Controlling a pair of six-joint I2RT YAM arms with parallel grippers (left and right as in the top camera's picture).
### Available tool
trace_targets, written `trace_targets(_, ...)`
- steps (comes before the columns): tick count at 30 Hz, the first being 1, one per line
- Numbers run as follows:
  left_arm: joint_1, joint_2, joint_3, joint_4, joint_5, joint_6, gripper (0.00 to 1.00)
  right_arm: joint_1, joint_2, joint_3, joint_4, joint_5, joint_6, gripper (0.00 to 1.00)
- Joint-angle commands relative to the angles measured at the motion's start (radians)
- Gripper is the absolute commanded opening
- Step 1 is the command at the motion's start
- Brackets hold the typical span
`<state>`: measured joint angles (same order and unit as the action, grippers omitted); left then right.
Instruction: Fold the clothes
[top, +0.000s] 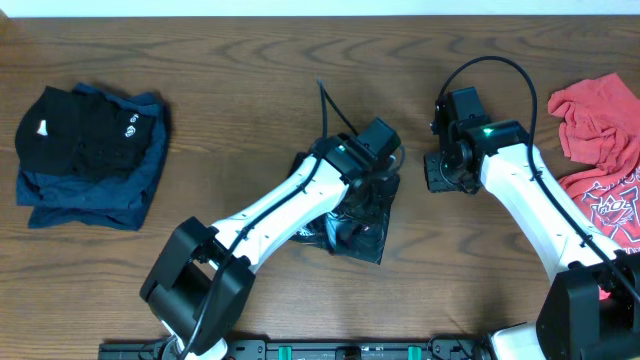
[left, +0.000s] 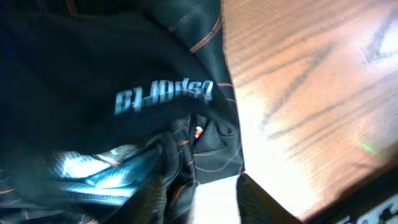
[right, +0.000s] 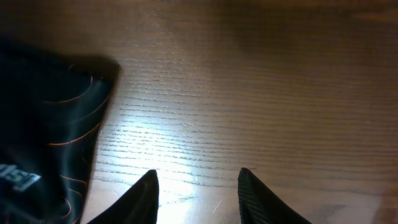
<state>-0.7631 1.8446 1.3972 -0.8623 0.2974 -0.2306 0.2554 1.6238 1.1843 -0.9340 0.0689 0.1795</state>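
Two robot arms work over a wooden table (top: 250, 60) where a black jersey (top: 355, 225) with thin orange lines lies crumpled near the centre, partly under the left arm. The left gripper (left: 208, 186) hovers over the garment. In the left wrist view its jaws stand apart with bare, brightly lit wood between them, and bunched cloth bearing a pale printed logo presses against one finger. The right gripper (right: 198, 174) sits just beside the jersey's right edge. Its two dark fingers (right: 146, 196) are spread wide over bare wood and hold nothing, and a corner of the jersey shows at the left of the right wrist view. A red T-shirt (top: 600, 120) with white print lies rumpled at the table's right edge, well apart from the jersey. At the far left rests a pile of dark clothes (top: 90, 150), a black piece lying on a navy one.
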Motion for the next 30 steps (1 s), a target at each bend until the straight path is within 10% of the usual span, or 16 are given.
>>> trace_targets(1,0.016,-0.034,0.02,-0.037,0.023,0.063,0.43,-0.005,0.002,-0.003,0.0,0.0,0.014,0.4)
trace_targets(17,0.556,-0.249,0.016,-0.116,-0.157,-0.071,0.54,0.216,0.017,-0.003,0.187,-0.354,-0.347,0.4)
trace_targets(30,0.572,-0.043,-0.019,-0.12,-0.021,-0.032,0.55,0.386,0.209,-0.003,0.23,-0.121,-0.334,0.39)
